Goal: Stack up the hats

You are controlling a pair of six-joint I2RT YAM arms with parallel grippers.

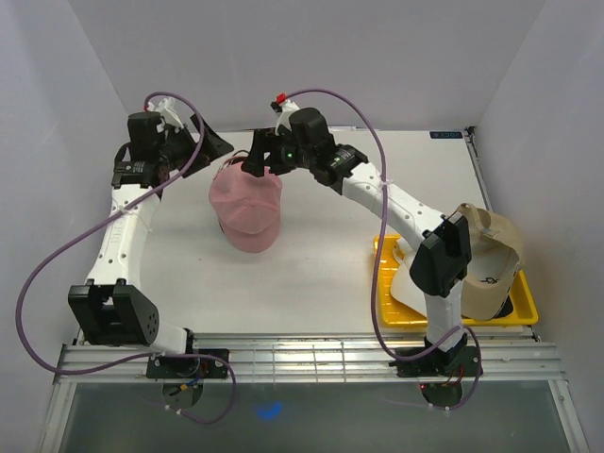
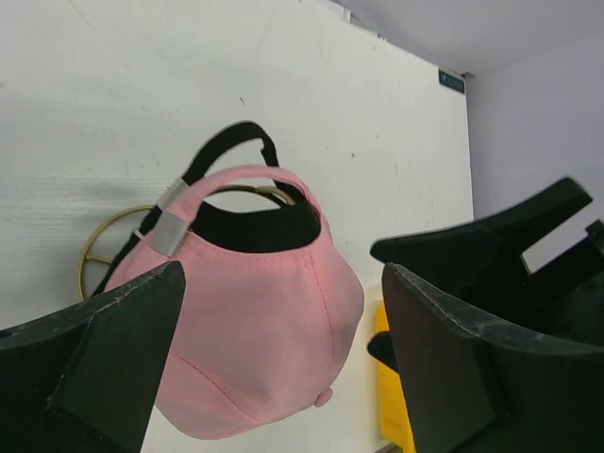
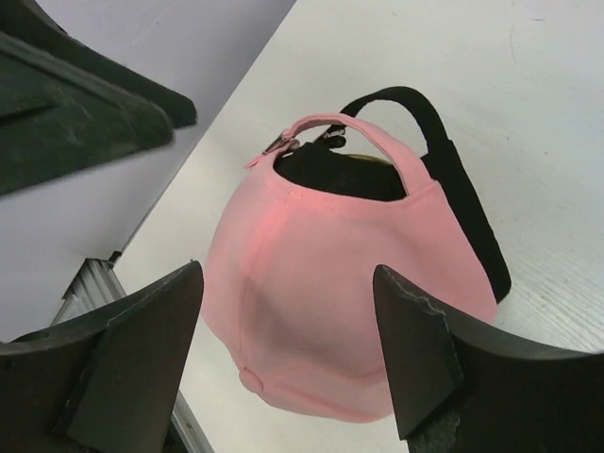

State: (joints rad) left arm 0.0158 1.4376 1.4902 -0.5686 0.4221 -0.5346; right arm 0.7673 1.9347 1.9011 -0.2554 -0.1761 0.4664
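Top external view: pink cap (image 1: pixel 247 212) sits over black cap (image 3: pixel 467 217) on the gold stand (image 2: pixel 104 247), mid table (image 1: pixel 321 245); tan cap (image 1: pixel 491 250) and white cap (image 1: pixel 406 283) rest on the yellow tray (image 1: pixel 522 307). Left jaws and right jaws gape released, gripping nothing.

Our left arm (image 1: pixel 121 231) and right arm (image 1: pixel 392 200) are white with black joints. Purple cables (image 1: pixel 42 283) loop off both. Our left gripper (image 2: pixel 283 283) and right gripper (image 3: pixel 288 274) have black wedge fingers
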